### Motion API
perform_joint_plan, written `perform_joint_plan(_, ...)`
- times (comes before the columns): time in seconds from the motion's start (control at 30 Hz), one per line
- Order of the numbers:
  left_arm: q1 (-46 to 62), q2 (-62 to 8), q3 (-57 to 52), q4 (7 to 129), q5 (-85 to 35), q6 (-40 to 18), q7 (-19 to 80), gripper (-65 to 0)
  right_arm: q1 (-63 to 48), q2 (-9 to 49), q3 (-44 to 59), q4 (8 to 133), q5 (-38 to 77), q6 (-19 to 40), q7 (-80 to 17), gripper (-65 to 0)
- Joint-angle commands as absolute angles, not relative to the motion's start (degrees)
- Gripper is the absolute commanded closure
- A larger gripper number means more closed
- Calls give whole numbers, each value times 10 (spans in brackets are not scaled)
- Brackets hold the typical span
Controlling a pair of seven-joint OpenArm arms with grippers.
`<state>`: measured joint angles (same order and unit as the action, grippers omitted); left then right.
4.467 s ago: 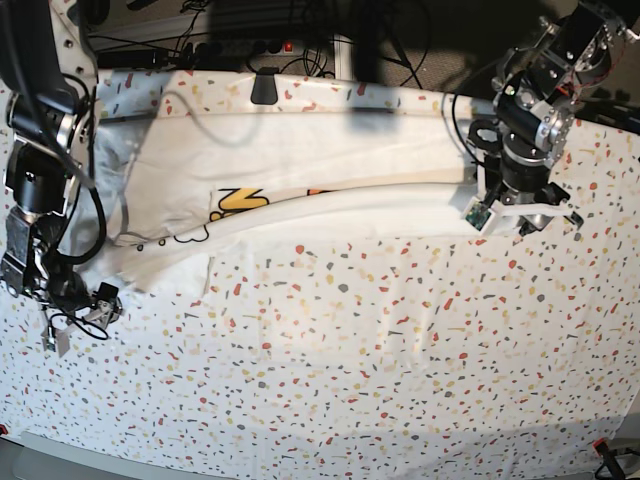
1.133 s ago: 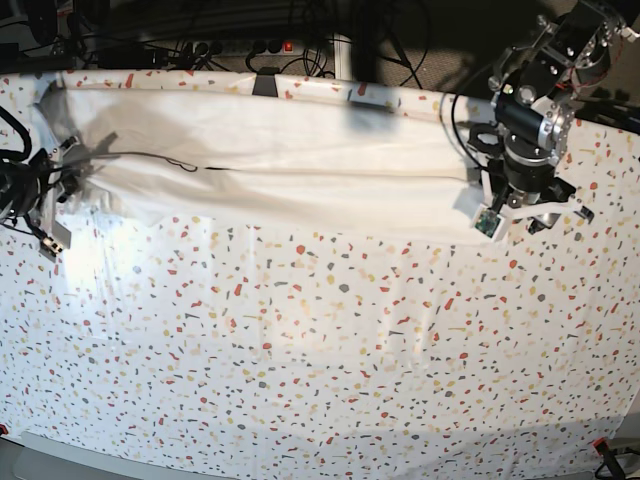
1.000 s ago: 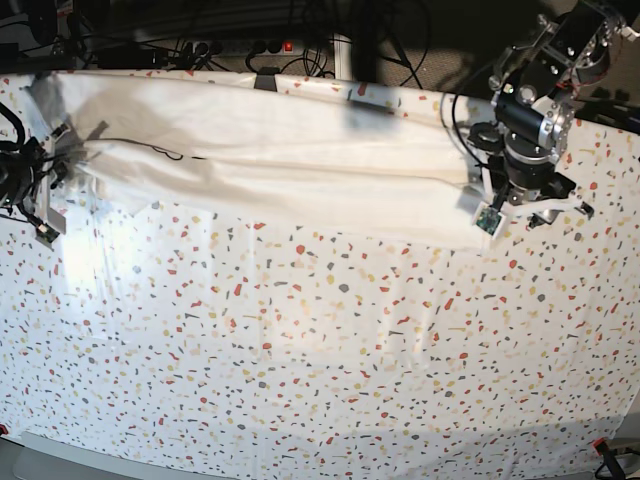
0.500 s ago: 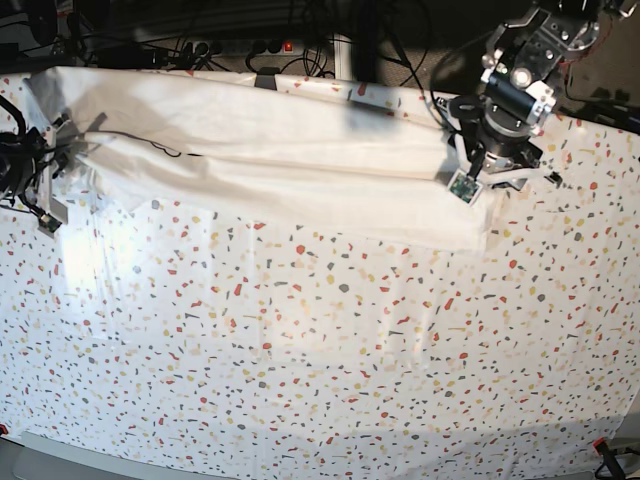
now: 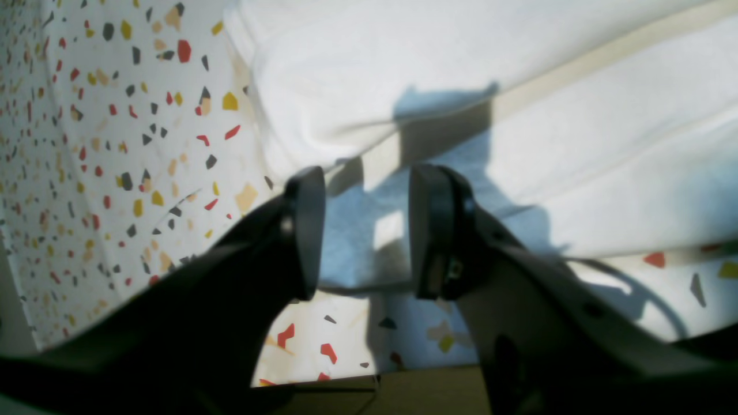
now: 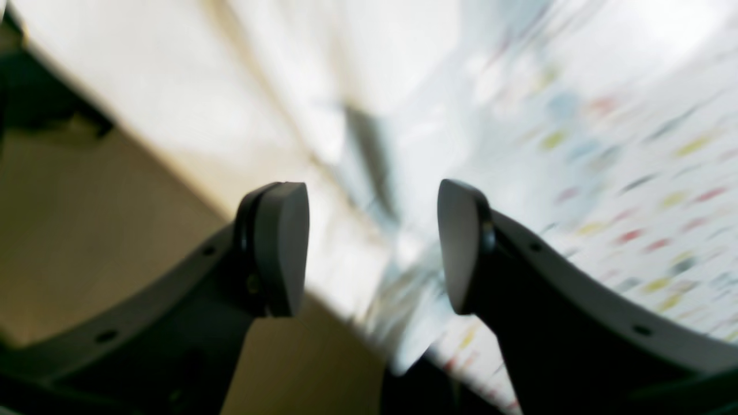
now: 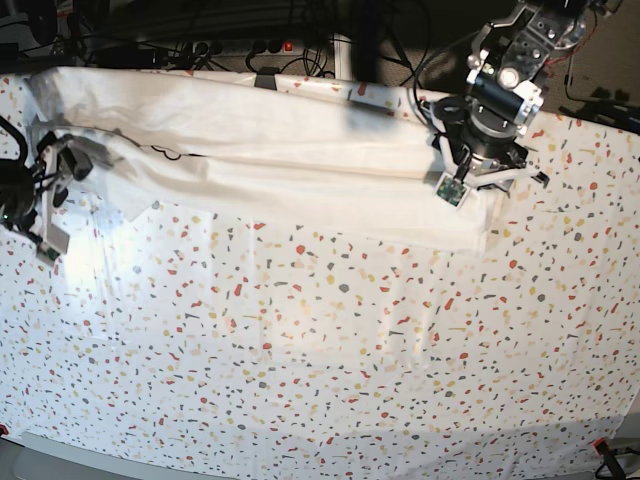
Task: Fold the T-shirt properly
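The T-shirt (image 7: 280,170) lies as a long white band across the far side of the table, with mostly plain white cloth showing and a bit of the print's black outline near the left end. My left gripper (image 7: 493,178) hovers over the band's right end. In the left wrist view it (image 5: 366,230) is open and empty, with white shirt cloth (image 5: 519,115) just beneath the fingertips. My right gripper (image 7: 72,160) is at the band's left end. In the blurred right wrist view it (image 6: 369,248) is open and empty above pale cloth (image 6: 277,86).
The terrazzo-speckled table cover (image 7: 320,350) fills the near part of the table. Cables and a black clip (image 7: 265,75) sit along the far edge. The table edge and floor show in the right wrist view (image 6: 86,219).
My left arm has moved left and toward the far edge, still over the shirt's right end. The shirt's left end has been drawn further left. The right arm has risen and shifted well to the side.
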<state>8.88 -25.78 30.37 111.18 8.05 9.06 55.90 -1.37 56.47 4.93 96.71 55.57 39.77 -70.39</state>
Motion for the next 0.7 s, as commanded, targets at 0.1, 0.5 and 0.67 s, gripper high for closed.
perform_joint_plan(0.1,84,-262,301,1123,89,96,547,-228,60,529,57,941,497,397,-660,-351)
perform_joint_plan(0.5,84,-262,301,1123,89,96,544,-228,87,408,57,736,416,390,-594,-318)
perform_joint_plan(0.67,84,-262,301,1123,89,96,543,-228,85,382,57,710,359,390,-613,-318)
